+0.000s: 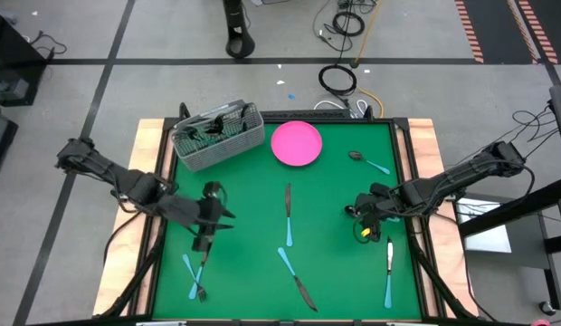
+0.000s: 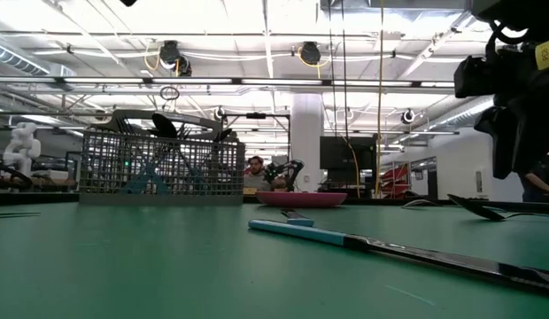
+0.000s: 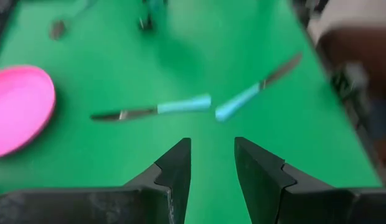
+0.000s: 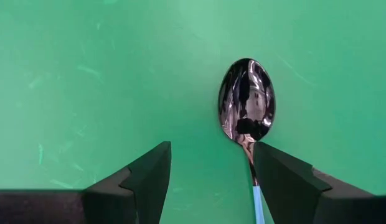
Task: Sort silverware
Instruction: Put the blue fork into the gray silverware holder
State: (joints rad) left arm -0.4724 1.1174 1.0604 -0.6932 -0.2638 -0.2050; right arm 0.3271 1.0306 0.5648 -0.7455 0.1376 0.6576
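the right gripper (image 4: pixel 208 177) hangs low over the green table (image 1: pixel 335 263), fingers spread and holding nothing, a dark-bowled spoon (image 4: pixel 246 109) with a light blue handle lying just beside one fingertip. the left gripper (image 3: pixel 211 165) sits on the table's left side (fingers parted, empty), facing two blue-handled knives (image 3: pixel 157 110) (image 3: pixel 255 90) near the centre. more silverware fills the mesh basket (image 1: pixel 217 134) beside the pink plate (image 1: pixel 296 143).

Green table (image 1: pixel 253 195) with silverware (image 1: pixel 287 213), plate (image 1: pixel 296 143), basket (image 1: pixel 217 136)
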